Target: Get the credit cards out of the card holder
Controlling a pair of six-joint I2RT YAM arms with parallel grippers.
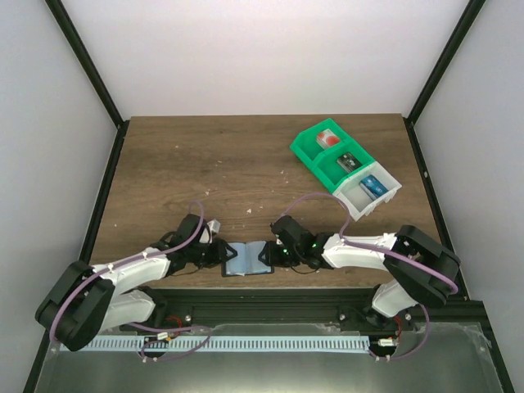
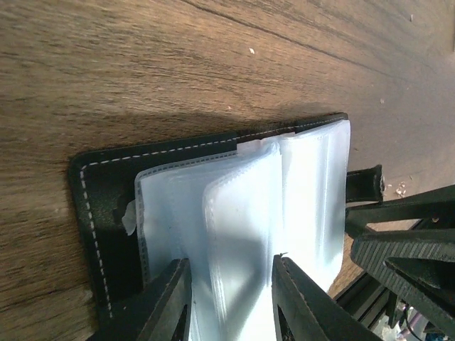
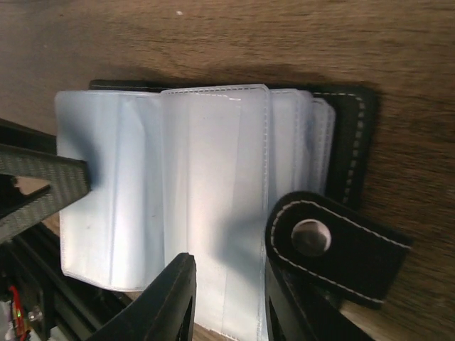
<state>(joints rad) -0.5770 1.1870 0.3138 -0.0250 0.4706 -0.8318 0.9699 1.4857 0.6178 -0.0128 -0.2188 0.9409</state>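
Card holder: the card holder (image 1: 246, 259) lay open and flat at the middle of the worktop's (image 1: 205, 164) near edge, black cover down, clear sleeves (image 2: 242, 213) fanned up.
Left pincer: the left pincer (image 2: 231, 264) was partly open, fingers either side of a few sleeves. Whether they pressed, I couldn't tell.
Right pincer: the right pincer (image 3: 226, 273) came in from the other end, narrowly open around one sleeve's edge, just beside the snap tab (image 3: 334, 249). Its grip was unclear.
Credit cards: nothing readable through the frosted plastic.
Bin: the green-and-white bin (image 1: 304, 147) sat well apart, toward the far right corner.
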